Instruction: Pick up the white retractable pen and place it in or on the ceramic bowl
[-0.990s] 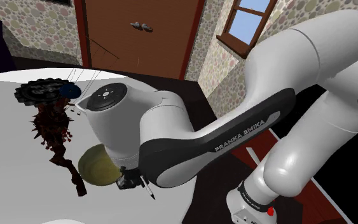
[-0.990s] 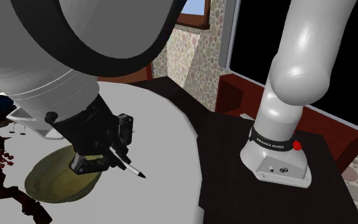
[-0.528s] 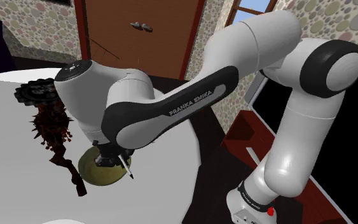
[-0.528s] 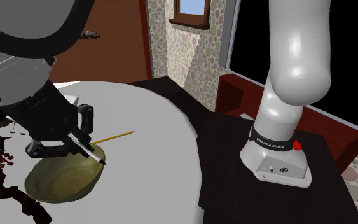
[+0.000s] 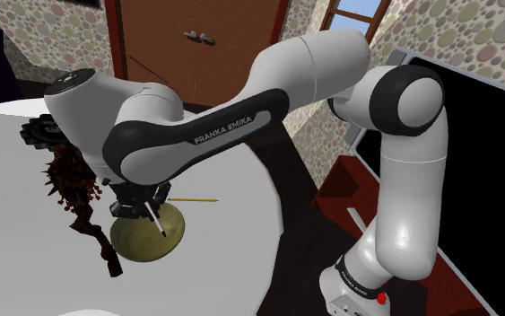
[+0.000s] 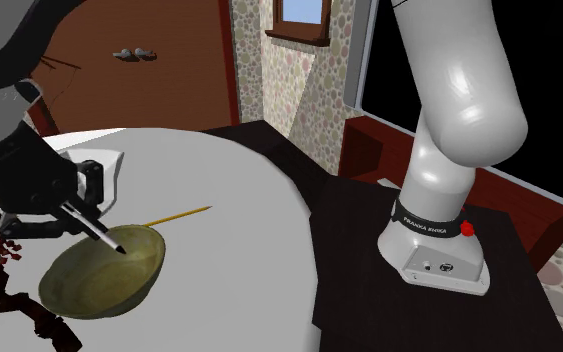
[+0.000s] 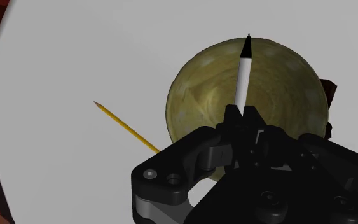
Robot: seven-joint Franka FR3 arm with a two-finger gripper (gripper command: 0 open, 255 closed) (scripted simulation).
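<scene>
My black gripper (image 5: 141, 208) is shut on a white pen (image 5: 156, 222) with a black tip, and holds it over the olive-yellow bowl (image 5: 143, 241) on the white round table (image 5: 232, 224). From the second exterior view the pen (image 6: 97, 231) slants down from the gripper (image 6: 61, 210), its tip above the inside of the bowl (image 6: 104, 275). Seen from the wrist, the pen (image 7: 242, 77) sticks straight out past the closed fingertips (image 7: 241, 116), across the bowl (image 7: 279, 95).
A thin yellow pencil (image 6: 180, 213) lies on the table just beyond the bowl. A dark red spiky plant (image 5: 75, 184) stands close to the bowl at the shoulder view's left. The table's edge (image 6: 299, 250) drops to a dark floor beside the stand (image 6: 439, 262).
The arm has swung toward the shoulder view's left, carrying the pen from beside the bowl's rim to over the bowl. The pencil has come out from behind the arm.
</scene>
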